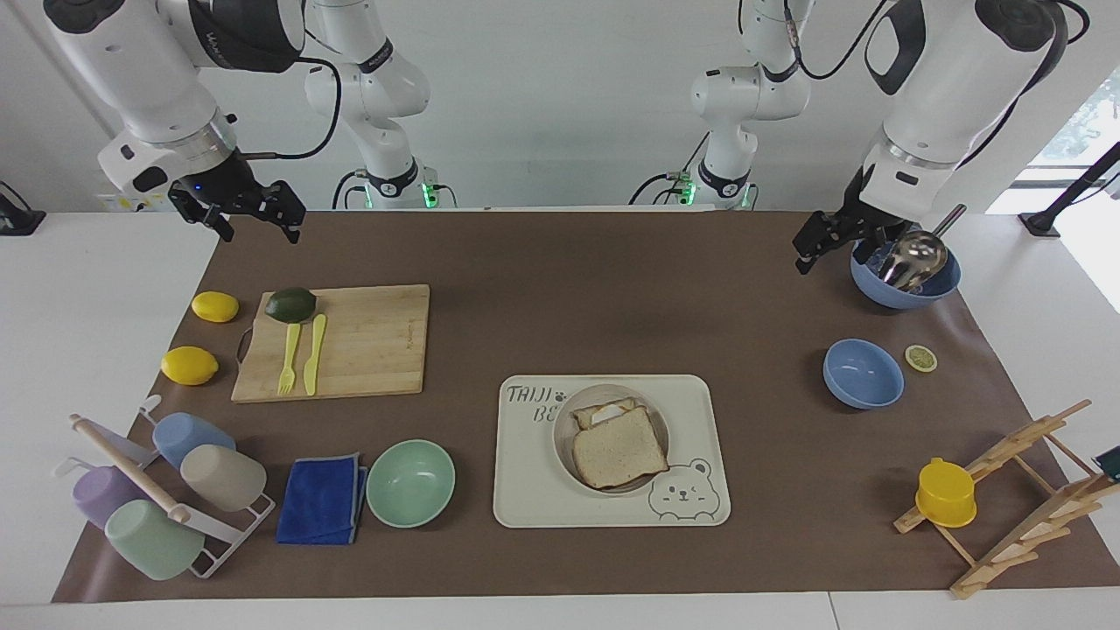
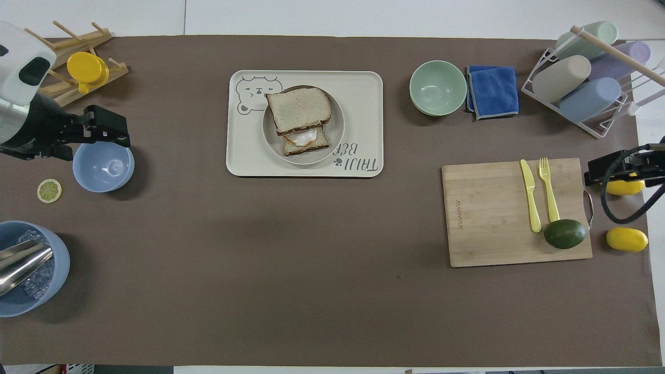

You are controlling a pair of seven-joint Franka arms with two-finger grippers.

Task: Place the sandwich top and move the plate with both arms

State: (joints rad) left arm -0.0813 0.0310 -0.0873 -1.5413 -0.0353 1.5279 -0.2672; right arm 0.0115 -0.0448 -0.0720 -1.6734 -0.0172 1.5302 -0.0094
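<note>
Left gripper point(image 1: 812, 248) hangs in the air with its fingers spread and nothing between them; from my station I see it beside the big blue bowl point(image 1: 906, 284) that holds a metal scoop point(image 1: 914, 256), at the left arm's end of the table. Right gripper point(image 1: 254, 217) is raised too, spread wide and holding nothing, over the brown mat's edge close to the robots, above the spot near the wooden cutting board point(image 1: 337, 343); that arm waits. I read the sandwich top point(image 1: 619, 448) as lying flat on the plate point(image 1: 563, 437), covering most of the egg toast point(image 1: 604, 411) under it, whose white and crust edge peek out on the side nearer to the robots. I see the plate sitting on the cream tray point(image 1: 525, 490) with the bear drawing, mid-table and farther from the robots than the cutting board. Neither gripper touches the bread, the plate or the tray; both are well apart from them. Toward the right arm's end, just beside the tray, I note a mint-green bowl point(image 1: 410, 482) and next to it a folded blue cloth point(image 1: 322, 499). A smaller blue bowl point(image 1: 863, 374) and a lemon slice point(image 1: 920, 358) lie toward the left arm's end, between the scoop bowl and a wooden rack point(image 1: 1024, 499) carrying a yellow cup point(image 1: 946, 493). On the cutting board rest a yellow fork point(image 1: 288, 359), a yellow knife point(image 1: 313, 354) and an avocado point(image 1: 290, 304), with two lemons point(image 1: 189, 365) just off the board.
</note>
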